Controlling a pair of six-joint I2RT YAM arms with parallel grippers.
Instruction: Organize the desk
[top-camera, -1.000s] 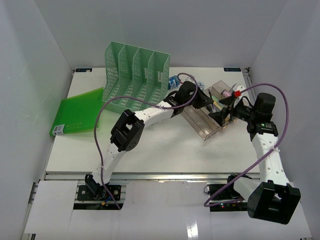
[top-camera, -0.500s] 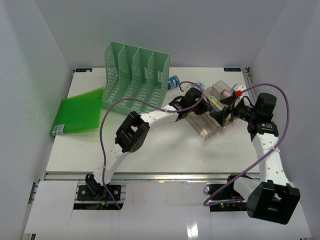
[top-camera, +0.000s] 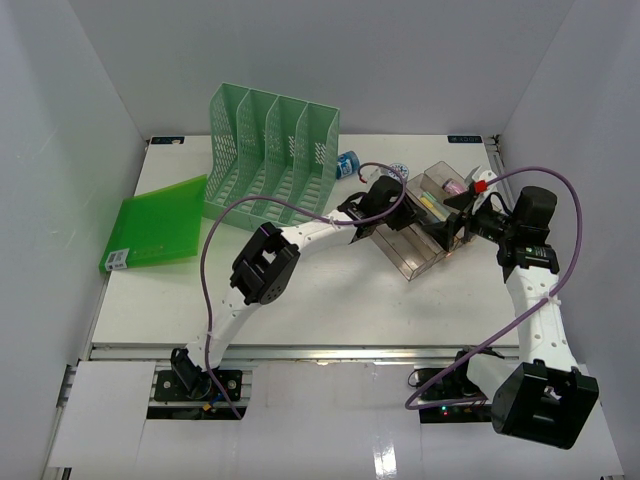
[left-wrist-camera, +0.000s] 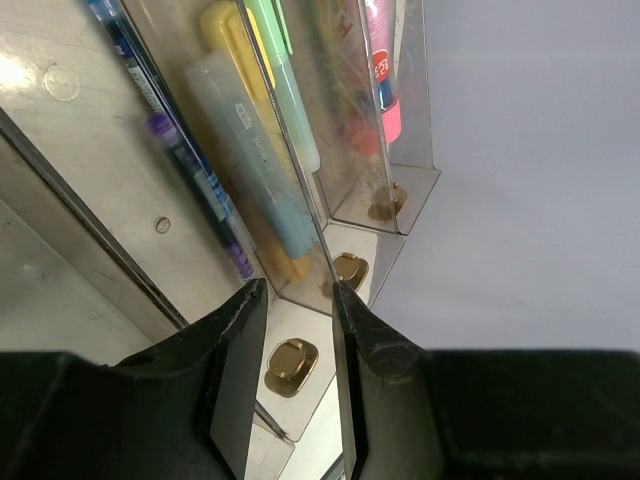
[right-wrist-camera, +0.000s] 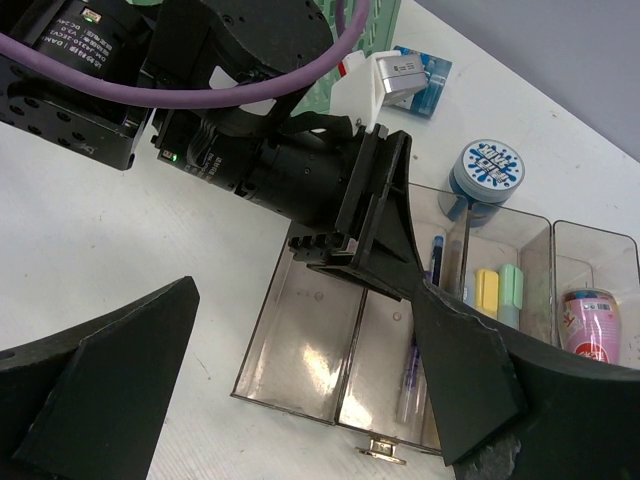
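Note:
The desk (top-camera: 330, 290) is a white tabletop. A clear tiered tray (top-camera: 405, 248) lies on its right half. My left gripper (top-camera: 392, 207) hovers low over the tray's middle compartment. In the left wrist view its jaws (left-wrist-camera: 297, 300) stand slightly apart with nothing between them, just above the tray's partition wall. A purple pen (left-wrist-camera: 195, 190) and yellow and pale highlighters (left-wrist-camera: 260, 150) lie in the tray. My right gripper (top-camera: 450, 226) stands wide open beside the tray's right side and holds nothing (right-wrist-camera: 305, 290).
A green mesh file rack (top-camera: 270, 150) stands at the back. A green folder (top-camera: 155, 222) lies at the left edge. A blue jar with a patterned lid and a small blue jar on its side lie behind the tray. A pink bottle (right-wrist-camera: 590, 320) sits in the tray's end compartment.
My left gripper has dropped down over the tray, and its jaws have parted. The right gripper has shifted slightly right, still open.

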